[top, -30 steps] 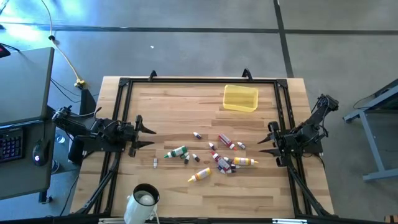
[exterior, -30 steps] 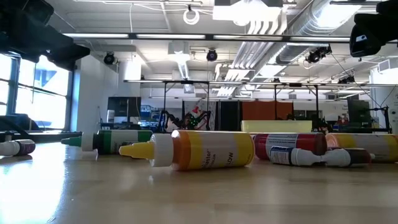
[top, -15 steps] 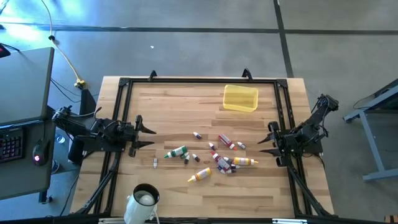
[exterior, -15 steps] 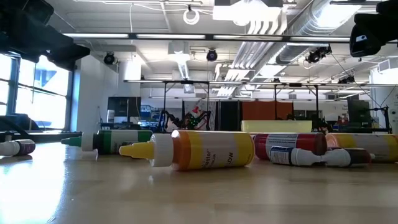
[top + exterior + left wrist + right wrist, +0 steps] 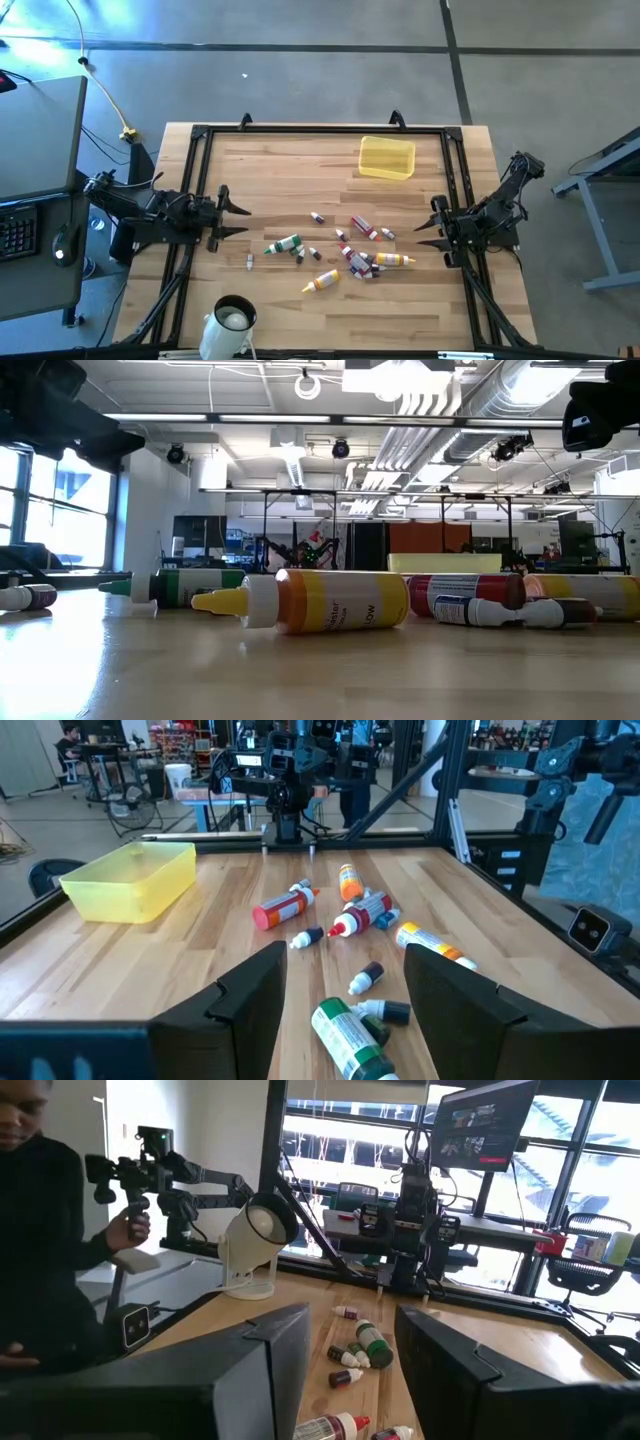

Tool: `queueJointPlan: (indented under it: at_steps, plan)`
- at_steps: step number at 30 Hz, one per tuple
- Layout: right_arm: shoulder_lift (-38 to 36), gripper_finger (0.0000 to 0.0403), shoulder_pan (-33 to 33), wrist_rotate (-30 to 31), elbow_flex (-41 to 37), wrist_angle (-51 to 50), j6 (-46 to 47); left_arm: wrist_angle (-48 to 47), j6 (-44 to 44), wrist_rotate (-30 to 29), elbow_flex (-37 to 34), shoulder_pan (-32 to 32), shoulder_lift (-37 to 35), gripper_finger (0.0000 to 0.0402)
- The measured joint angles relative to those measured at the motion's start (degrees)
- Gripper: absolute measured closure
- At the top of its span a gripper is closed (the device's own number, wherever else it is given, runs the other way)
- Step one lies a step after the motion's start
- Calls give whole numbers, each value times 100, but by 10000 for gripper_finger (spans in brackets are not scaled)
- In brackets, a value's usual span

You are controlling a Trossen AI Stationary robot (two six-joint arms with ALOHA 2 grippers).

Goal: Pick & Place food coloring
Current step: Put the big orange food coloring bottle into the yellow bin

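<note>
Table (image 5: pixel 270 165): wooden top edged by a black frame, seen from above.
Left gripper (image 5: pixel 234 211): at the left edge of the table, pointing toward the middle; fingers (image 5: pixel 245 995) apart, holding nothing.
Right gripper (image 5: pixel 428 229): at the right edge, facing the left gripper across the table; fingers (image 5: pixel 270 1345) apart, holding nothing.
Food coloring (image 5: pixel 350 252): small bottles lying on their sides, scattered over the middle of the table between the two grippers, nearer the right one; none is in the tray.
Green bottle (image 5: pixel 284 244): in the left part of the scatter.
Yellow bottle (image 5: pixel 320 282): at the near edge of the scatter; in the low view it lies foremost, nozzle to the left.
Tray (image 5: pixel 387 157): translucent yellow, at the far right of the table, well apart from the bottles.
Lamp (image 5: pixel 232 317): white, at the near left edge of the table.
Person (image 5: pixel 45 1230): stands beside the table in the right wrist view, in dark clothing.
</note>
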Motion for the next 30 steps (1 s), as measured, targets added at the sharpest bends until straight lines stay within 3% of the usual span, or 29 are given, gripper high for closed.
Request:
queueJointPlan:
  at_steps: [14,30]
  plan:
    - [0,261,-1,-2,0,0,2,1033,-19,-1,0,1,0,200]
    - [1,261,1,-1,0,0,1,1305,-447,-38,0,0,-2,200]
